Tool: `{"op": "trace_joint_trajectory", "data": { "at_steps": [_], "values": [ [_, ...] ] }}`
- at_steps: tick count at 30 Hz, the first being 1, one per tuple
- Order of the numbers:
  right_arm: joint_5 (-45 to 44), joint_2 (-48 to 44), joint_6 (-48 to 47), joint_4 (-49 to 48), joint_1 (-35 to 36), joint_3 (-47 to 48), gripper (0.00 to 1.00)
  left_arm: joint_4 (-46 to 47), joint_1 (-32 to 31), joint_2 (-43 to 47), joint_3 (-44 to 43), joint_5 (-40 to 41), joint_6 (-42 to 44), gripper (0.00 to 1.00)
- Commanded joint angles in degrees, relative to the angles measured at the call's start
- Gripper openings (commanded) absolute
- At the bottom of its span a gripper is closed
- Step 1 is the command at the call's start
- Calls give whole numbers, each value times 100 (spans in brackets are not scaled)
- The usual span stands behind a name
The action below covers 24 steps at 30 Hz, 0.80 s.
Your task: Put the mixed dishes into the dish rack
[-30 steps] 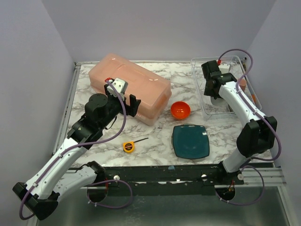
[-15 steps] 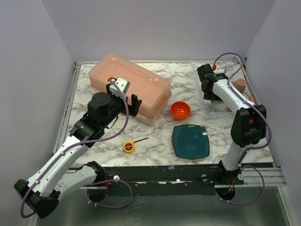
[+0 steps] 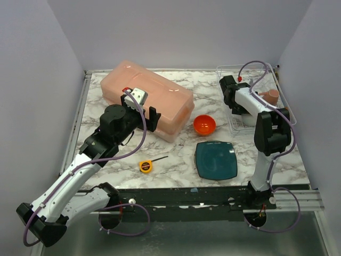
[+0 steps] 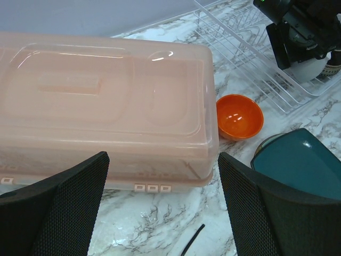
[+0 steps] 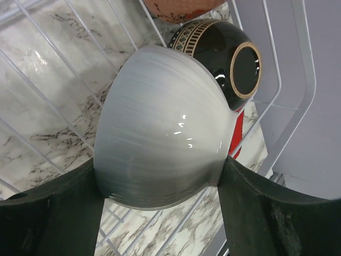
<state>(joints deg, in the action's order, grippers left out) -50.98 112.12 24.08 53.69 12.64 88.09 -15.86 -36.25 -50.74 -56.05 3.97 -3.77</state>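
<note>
Jaws first, from the top camera: the left gripper (image 3: 143,113) is spread wide with nothing between its fingers, parked right at the near side of the pink tub (image 3: 154,92). The right gripper (image 3: 233,101) is reaching into the dish rack (image 3: 256,66) at the far right of the marble table (image 3: 176,152), but from up here I can't tell what it's got. A pinkish mug (image 3: 272,96) sits in the rack just right of that arm. The orange bowl (image 3: 204,124) and teal plate (image 3: 216,160) are both out on the table, bowl between tub and rack, plate nearer the arm bases. A yellow tape measure (image 3: 145,166) lies left of the plate.

Left wrist cam: both fingers are far apart and empty, framing the tub's front edge. The orange bowl (image 4: 240,114) sits just off the tub's right end, upright, with the teal plate (image 4: 303,165) just beside it. The rack (image 4: 240,48) is further back, with the right gripper in it and the white bowl (image 4: 308,68) at its tip.

Right wrist cam settles it: the fingers are pressed on either side of the white bowl (image 5: 160,138), so it's clamped, opened about a bowl's width. The bowl is tipped on its side over the rack wires. A dark bowl (image 5: 224,58) with a tan patterned rim sits right behind it, also on its side and touching it.
</note>
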Motion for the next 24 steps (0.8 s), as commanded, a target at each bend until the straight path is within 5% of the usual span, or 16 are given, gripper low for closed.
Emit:
{"op": "trace_joint_trajectory", "data": {
  "at_steps": [1, 10, 19, 24],
  "values": [
    [-709, 142, -30, -46, -35, 368, 0, 93, -26, -35, 38, -79, 25, 83],
    [-860, 553, -116, 3, -45, 516, 4, 106, -24, -77, 33, -72, 28, 83],
    [-622, 634, -260, -178, -89, 375, 50, 87, -27, -145, 18, -99, 21, 83],
    [-343, 551, -361, -257, -89, 247, 86, 83, -31, -164, 20, -90, 27, 83]
  ]
}}
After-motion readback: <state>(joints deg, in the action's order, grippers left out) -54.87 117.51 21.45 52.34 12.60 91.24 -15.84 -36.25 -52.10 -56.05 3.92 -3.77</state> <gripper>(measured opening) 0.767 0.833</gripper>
